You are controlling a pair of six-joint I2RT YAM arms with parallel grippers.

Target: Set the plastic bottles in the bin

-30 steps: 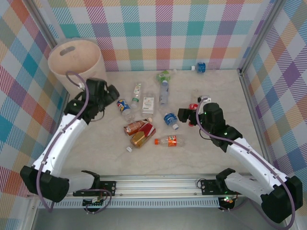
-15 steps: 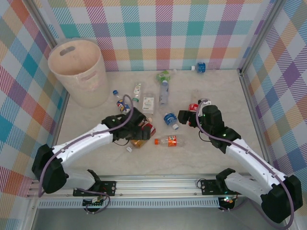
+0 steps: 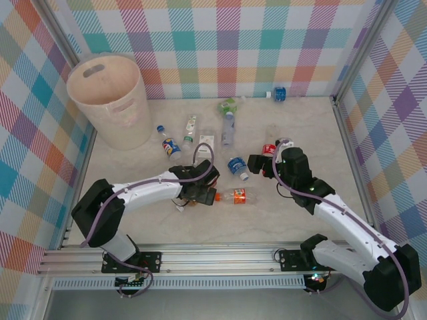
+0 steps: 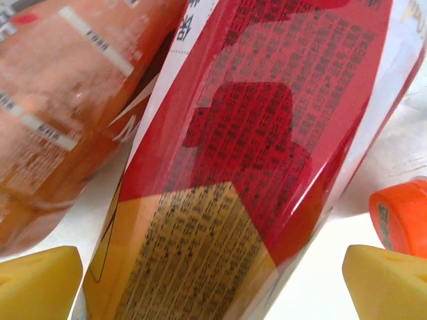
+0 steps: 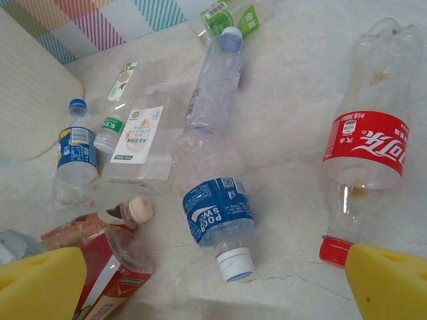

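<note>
Top external view puts the bin (image 3: 123, 123) at ten o'clock of the left tool (image 3: 202, 190), which hangs with jaws wide and empty over a red-label bottle (image 4: 267, 133) on the tabletop (image 3: 300, 120). Left wrist view shows its long axis running seven to one o'clock between them, seemingly untouched. The right tool (image 3: 257, 162), equally released, sits farther off at three o'clock.

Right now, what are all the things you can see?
bin: one, beige-pink, far left corner.
plastic bottles: about eleven, mostly clear, labels blue, green, white, red, orange, brown; scattered mid-table, one by the back wall.
small white cap: one, front of the pile.
table: one, pale marbled.
walls: colourful checks, all around.
left arm, right arm: white and black, near edge.
left fingers: yellow, open, either side of a red-labelled bottle.
right fingers: yellow, open, by a red-capped bottle.
</note>
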